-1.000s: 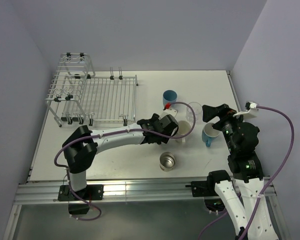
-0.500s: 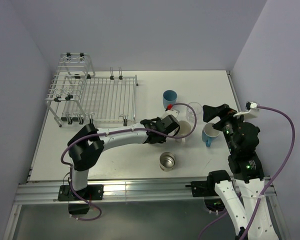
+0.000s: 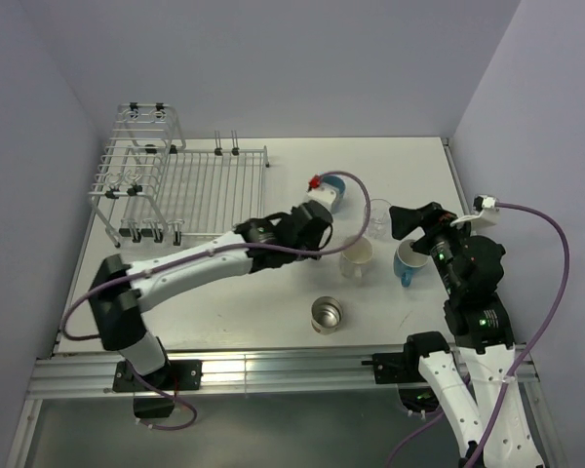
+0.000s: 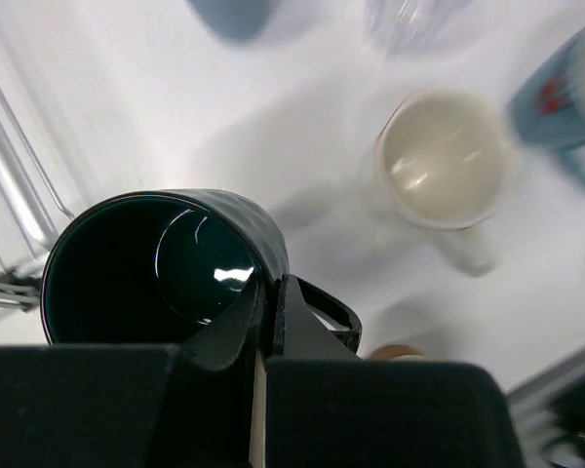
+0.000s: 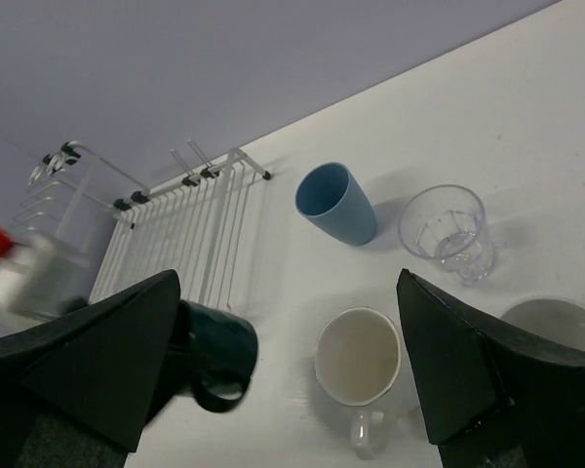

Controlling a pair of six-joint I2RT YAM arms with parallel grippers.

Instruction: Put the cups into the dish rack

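Slippage risk: left gripper [image 4: 269, 310], clenched on one rim wall of the dark teal ceramic mug [image 4: 146, 273] held above the table's [image 3: 224, 312] middle beside the silver wire dish rack [image 3: 200, 190], could let it pivot loose; right gripper [image 3: 414, 224] gapes.

You look down on a white table [image 3: 224, 312] boxed in by a plain pale lilac back wall [image 3: 273, 58], left wall [image 3: 24, 195] and right wall [image 3: 536, 117], lit evenly with only soft shadows, with an aluminium rail [image 3: 273, 372] along its near edge and grey floor [image 3: 273, 429] below it.
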